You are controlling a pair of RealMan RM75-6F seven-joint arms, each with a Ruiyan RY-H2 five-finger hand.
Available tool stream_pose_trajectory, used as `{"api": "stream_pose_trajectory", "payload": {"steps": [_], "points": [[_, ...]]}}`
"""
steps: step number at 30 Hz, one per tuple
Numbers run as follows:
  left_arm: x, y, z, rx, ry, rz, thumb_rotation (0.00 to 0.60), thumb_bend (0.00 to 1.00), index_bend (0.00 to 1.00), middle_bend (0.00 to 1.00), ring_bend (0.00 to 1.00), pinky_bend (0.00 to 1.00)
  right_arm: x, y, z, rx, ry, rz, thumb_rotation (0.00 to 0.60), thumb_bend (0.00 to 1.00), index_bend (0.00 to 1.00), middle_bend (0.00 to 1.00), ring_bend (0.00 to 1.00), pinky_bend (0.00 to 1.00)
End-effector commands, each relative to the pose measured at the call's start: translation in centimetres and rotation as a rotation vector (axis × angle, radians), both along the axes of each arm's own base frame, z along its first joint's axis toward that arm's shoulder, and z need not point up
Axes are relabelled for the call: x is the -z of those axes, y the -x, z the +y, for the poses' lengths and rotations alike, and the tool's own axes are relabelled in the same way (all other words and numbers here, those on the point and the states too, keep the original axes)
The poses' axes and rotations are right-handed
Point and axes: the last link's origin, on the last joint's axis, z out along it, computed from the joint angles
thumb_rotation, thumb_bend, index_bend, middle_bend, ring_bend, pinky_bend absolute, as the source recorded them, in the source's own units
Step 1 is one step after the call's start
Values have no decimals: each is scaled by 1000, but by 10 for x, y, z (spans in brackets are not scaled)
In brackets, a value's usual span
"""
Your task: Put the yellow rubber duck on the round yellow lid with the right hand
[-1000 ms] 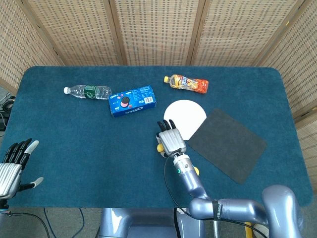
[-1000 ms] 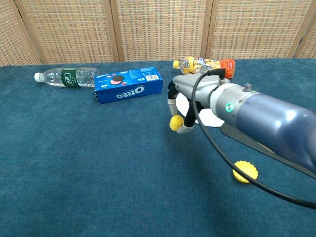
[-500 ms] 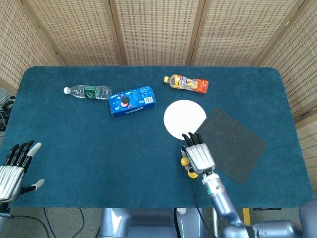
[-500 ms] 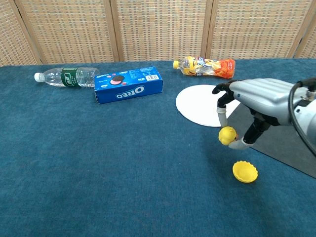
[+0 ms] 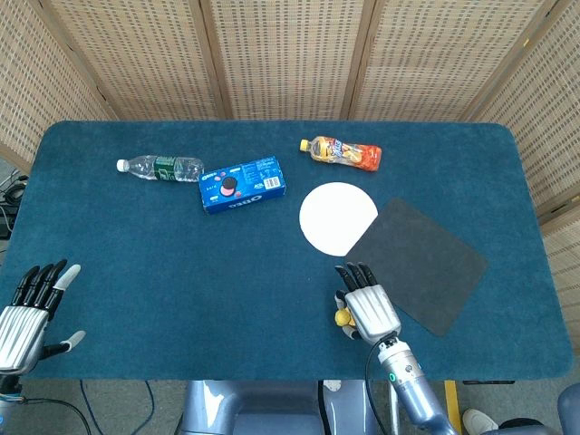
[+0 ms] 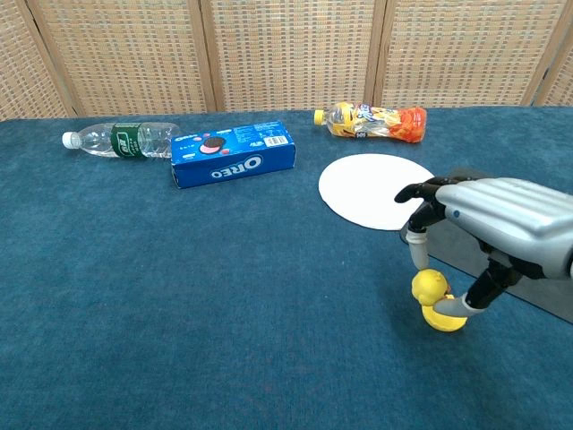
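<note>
The yellow rubber duck (image 6: 429,287) is held above the round yellow lid (image 6: 447,321), which lies on the blue cloth near the table's front edge. My right hand (image 6: 498,231) hangs over both. One fingertip (image 6: 417,254) touches the top of the duck and the thumb presses in from the right, so the duck is pinched. From the head view, the right hand (image 5: 368,310) covers most of the duck (image 5: 342,317), and the lid is hidden. My left hand (image 5: 30,311) is at the table's near left corner, fingers spread and holding nothing.
A white round disc (image 5: 337,217) and a dark mat (image 5: 415,264) lie just beyond the right hand. Further back are an Oreo box (image 5: 241,184), a water bottle (image 5: 160,167) and an orange drink bottle (image 5: 342,152). Wicker screens close off the back.
The right hand carried the duck toward the table's front edge and brought it over the lid. The left hand slid slightly lower in the head view.
</note>
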Motion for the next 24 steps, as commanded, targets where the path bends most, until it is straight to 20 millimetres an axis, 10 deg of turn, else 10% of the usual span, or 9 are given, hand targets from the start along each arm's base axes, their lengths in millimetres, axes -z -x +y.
{"api": "stream_pose_trajectory", "payload": {"steps": [1, 24], "points": [[0, 1, 1, -3, 1, 2, 600, 61, 0, 0, 0, 0, 5, 2, -2, 13, -7, 2, 600, 193, 549, 77, 0, 47], [0, 1, 2, -8, -5, 10, 600, 60, 0, 0, 0, 0, 22, 26, -19, 102, -20, 34, 600, 183, 549, 76, 0, 47]]}}
